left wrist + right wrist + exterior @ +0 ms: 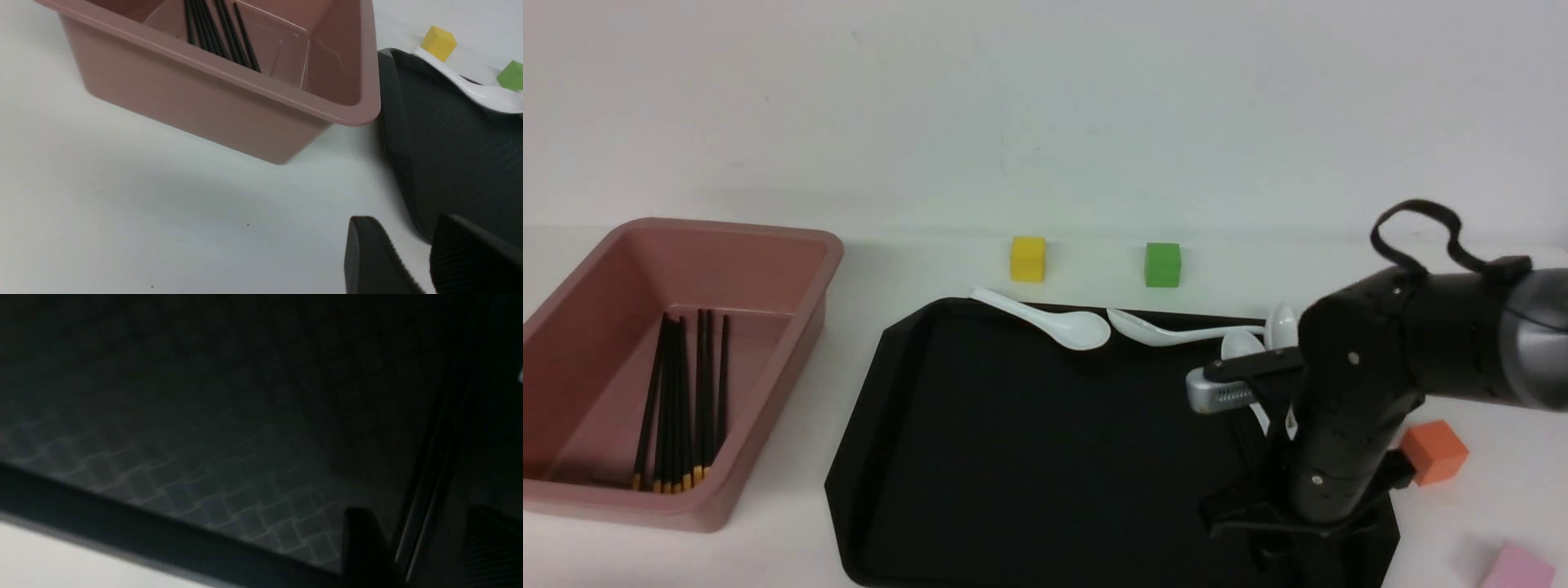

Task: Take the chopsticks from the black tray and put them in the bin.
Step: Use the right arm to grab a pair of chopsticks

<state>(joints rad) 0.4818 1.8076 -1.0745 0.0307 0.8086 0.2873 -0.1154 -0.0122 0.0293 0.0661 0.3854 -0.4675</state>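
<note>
Chopsticks: a bundle of thin black chopsticks with yellow-gold tips lies on the floor of the bin, tips toward its near wall.
Bin: the dusty-pink bin stands on the white table at the left, just beside the black tray's left edge.
Stick on the tray: one thin dark stick on the tray, glinting along its edge, lies at the tray's right near part. It looks like a chopstick, but the view is too dark to be sure.
Black tray: the black tray lies in the middle, and white soup spoons lie along its far edge.
My right jaws: my right gripper is down at the tray with its jaws well apart. The stick runs between my fingers, closer to one, and I cannot tell if it touches.
My left jaws: my left gripper is low over the table near the tray's left edge, parted a little and holding nothing.
Front view only: my right arm, an orange cube and a pink block at the right.
Left wrist view only: my left fingers; my left arm is out of the front view.
Both those views: a yellow cube and a green cube beyond the tray.
</note>
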